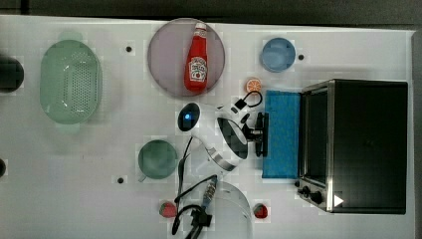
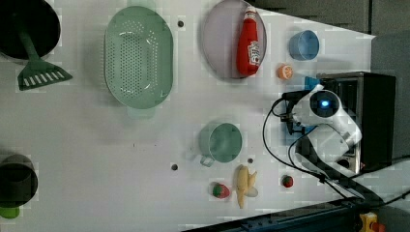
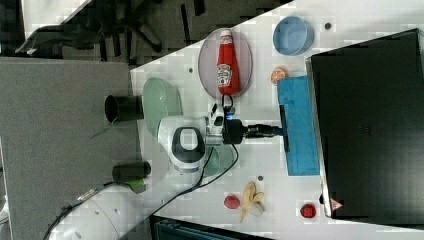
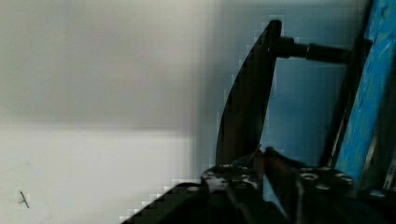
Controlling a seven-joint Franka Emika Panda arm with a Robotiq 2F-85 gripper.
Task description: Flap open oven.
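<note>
The oven (image 1: 368, 144) stands at the top view's right, black-topped with a silver front frame. Its blue-tinted glass door (image 1: 282, 134) is folded down flat on the table in front of it. My gripper (image 1: 256, 133) is at the door's black bar handle (image 1: 262, 134) and is shut on it. The right view shows the same hold: gripper (image 3: 275, 131), handle (image 3: 284, 127), door (image 3: 299, 125), oven (image 3: 370, 125). In the wrist view the handle (image 4: 247, 93) runs between my fingertips (image 4: 233, 170). My arm covers most of the door in the left view.
An orange slice (image 1: 253, 84) lies by the door's corner, with a blue bowl (image 1: 278, 54) beyond it. A ketchup bottle (image 1: 197, 62) rests on a pink plate (image 1: 164, 55). Further off are a green cup (image 1: 157, 159), a green colander (image 1: 70, 81) and a strawberry (image 1: 260, 211).
</note>
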